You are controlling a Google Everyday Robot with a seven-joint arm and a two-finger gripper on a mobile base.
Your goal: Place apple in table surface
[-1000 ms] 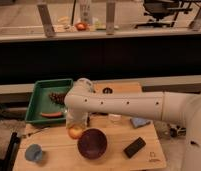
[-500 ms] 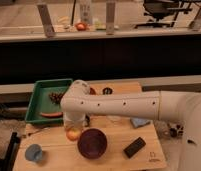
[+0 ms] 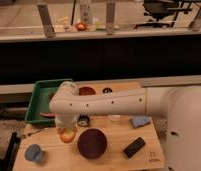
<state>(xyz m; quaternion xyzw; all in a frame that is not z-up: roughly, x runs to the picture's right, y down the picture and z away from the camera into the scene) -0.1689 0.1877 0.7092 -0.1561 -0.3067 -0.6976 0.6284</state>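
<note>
The apple (image 3: 68,135) is a small yellow-orange fruit at the left part of the light wooden table surface (image 3: 114,157), low over it or touching it; I cannot tell which. My gripper (image 3: 67,130) points straight down from the white arm (image 3: 101,104) and is shut on the apple from above. The wrist hides most of the fingers. The apple is just left of a dark bowl (image 3: 92,143).
A green tray (image 3: 40,97) with a long reddish item (image 3: 48,115) stands at the back left. An orange-red bowl (image 3: 86,91), a blue cup (image 3: 34,153), a black block (image 3: 134,147), a blue cloth (image 3: 140,121) and a small clear cup (image 3: 114,119) are on the table.
The arm has swung a little to the left and lowered. The apple has moved with the gripper, left and down toward the tabletop.
</note>
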